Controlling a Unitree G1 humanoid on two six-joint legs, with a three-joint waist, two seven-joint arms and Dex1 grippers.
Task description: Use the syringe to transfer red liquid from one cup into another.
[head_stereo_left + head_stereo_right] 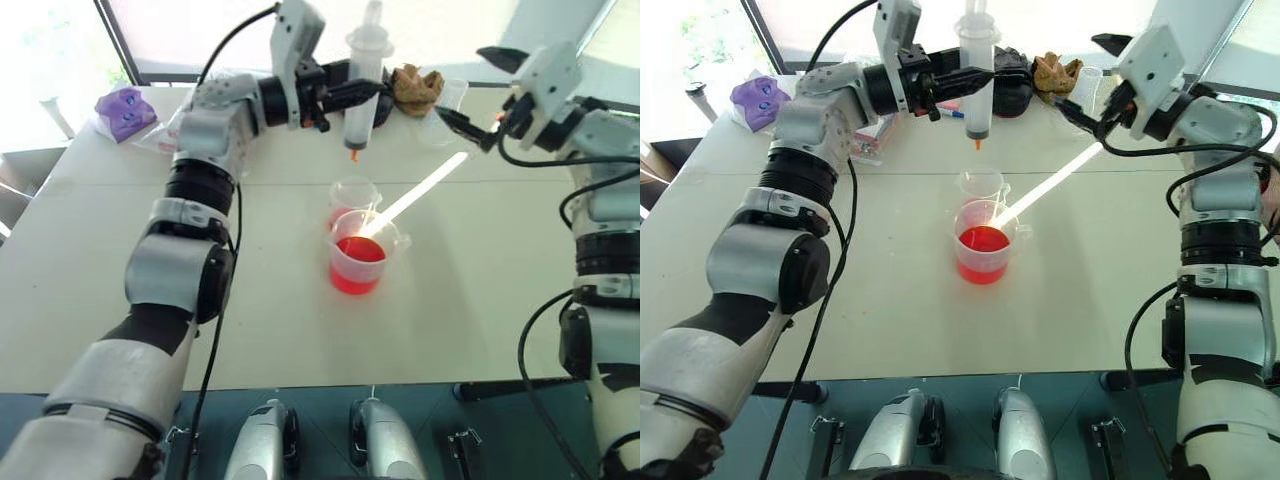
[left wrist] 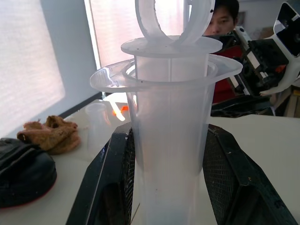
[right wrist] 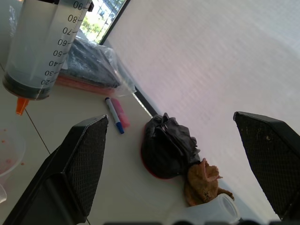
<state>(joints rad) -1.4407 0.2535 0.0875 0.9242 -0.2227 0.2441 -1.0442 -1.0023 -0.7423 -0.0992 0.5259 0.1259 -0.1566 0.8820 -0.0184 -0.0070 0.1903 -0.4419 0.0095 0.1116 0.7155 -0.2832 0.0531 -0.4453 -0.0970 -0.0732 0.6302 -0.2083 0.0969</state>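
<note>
1. Nearest on the surface stands the handled beaker, holding red liquid in its lower part.
2. Touching it just behind is the small cup, which holds some red liquid in its bottom.
3. Above and just behind the small cup hangs the syringe. Its long axis is upright, the orange tip down and the white plunger up, and the tip is well clear of both rims.
4. The left claw comes in level from the robot's left and is clamped on the syringe barrel, one finger on each side.
5. The barrel looks clear, and I see no red in it.
6. A draw from the beaker would turn on one relation: the beaker lies below the tip and nearer than it, past the small cup, so the syringe would have to come toward the robot and then go down.
7. The right claw holds nothing, its fingers spread wide, off to the syringe's right at about the same height. It is the nearer arm for working the plunger.
</note>
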